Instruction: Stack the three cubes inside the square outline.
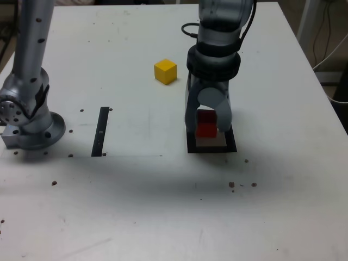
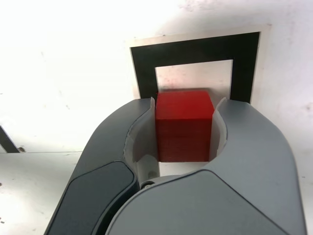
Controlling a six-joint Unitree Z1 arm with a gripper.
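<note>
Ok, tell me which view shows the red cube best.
The wrist view: the red cube fills the middle of the picture, clamped between the gripper fingers over the square outline. The exterior view shows the cube only small, partly hidden behind the gripper.

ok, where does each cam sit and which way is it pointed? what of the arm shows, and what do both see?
Exterior view: off the arm, raised, looking down across the white table; shows the arm's base at the exterior view's left and the end effector over the square outline, with the yellow cube apart.
Wrist view: on the wrist, facing down past the grey fingers onto the table.
Shared: the red cube, held by the shut end effector over the square outline.
</note>
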